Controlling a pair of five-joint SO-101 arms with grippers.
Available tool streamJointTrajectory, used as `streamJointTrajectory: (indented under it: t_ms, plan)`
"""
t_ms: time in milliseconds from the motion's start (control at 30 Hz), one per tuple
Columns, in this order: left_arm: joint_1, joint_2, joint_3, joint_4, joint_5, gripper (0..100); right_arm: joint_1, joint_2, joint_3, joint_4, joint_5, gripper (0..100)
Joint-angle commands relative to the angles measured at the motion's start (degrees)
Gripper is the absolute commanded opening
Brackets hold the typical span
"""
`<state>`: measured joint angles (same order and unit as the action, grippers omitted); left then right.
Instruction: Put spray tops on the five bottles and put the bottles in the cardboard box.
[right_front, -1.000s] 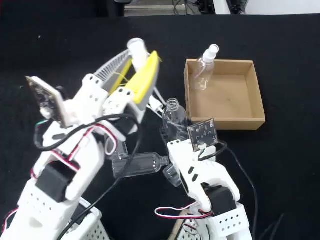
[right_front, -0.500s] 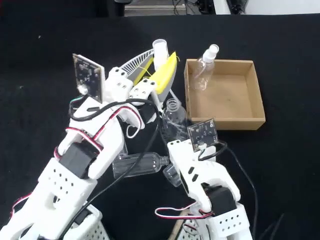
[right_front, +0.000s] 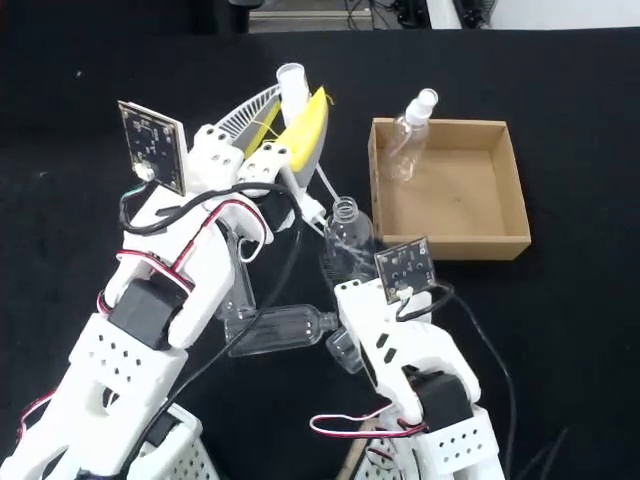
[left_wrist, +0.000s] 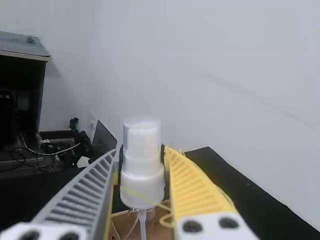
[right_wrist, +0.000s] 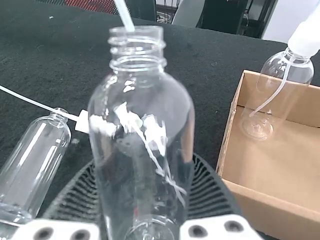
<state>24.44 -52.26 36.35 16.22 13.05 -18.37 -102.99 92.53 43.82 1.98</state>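
Observation:
My left gripper is shut on a white spray top, held in the air left of the cardboard box. Its thin dip tube slants down towards the mouth of an open clear bottle. That bottle stands upright with my right gripper shut on its lower body. A bottle with a spray top on it stands in the box's far left corner. Another open bottle lies on the table.
A loose spray top with its long tube lies on the black table beside the held bottle. A further clear bottle lies under the left arm. White baskets sit at the near edge by the arm bases.
The left arm swung the spray top to the right, then back a little to the left and farther away. Its wrist turned. The right arm and its bottle kept still.

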Motion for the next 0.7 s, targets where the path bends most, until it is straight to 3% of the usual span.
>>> streamJointTrajectory:
  t_ms: [0,300,667]
  plan:
    - [-0.92,-0.35,-3.91,-0.88,0.35,3,-0.62,-5.58,-0.48,-0.35,-0.53,1.1]
    - [7.69,0.18,-3.91,3.16,-0.09,3,-0.26,-5.58,-0.75,-0.18,-0.53,1.1]
    - [7.78,0.26,1.36,3.08,-0.09,4,-0.26,-5.58,-2.68,0.18,-0.53,1.1]
